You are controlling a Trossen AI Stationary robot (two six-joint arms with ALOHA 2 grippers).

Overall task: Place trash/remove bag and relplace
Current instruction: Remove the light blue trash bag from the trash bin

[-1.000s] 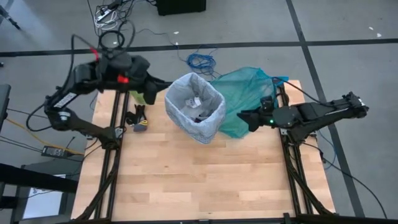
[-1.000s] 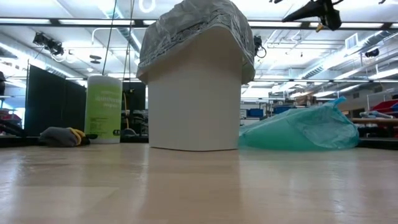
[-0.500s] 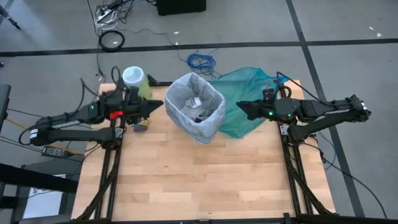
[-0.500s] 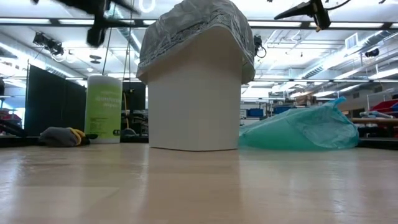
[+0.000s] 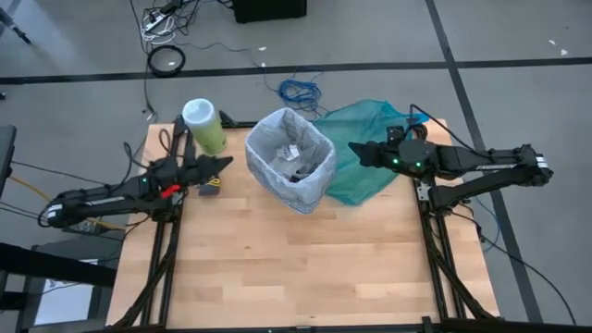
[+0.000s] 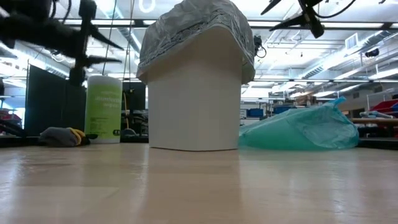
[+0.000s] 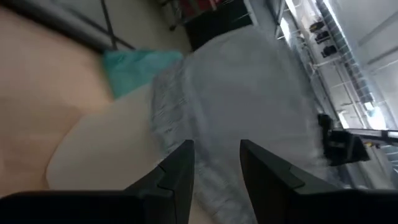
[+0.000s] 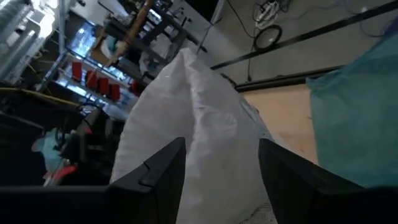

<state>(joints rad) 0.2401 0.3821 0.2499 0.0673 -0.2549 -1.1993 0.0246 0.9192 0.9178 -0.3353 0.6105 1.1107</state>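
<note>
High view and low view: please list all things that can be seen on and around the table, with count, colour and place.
bin: one, white, middle of the table's far half.
bag: one, pale grey-white liner, folded over the bin's rim.
trash: several small scraps, white and dark, inside the bin.
teal bag: one, teal-green, beside the bin on the right arm's side.
canister: one, green with white lid, far left corner.
dark cloth: one, grey with yellow, near the canister.
table: one, light wood.
left claw: open, left of the bin.
right claw: open, above the teal bag.
</note>
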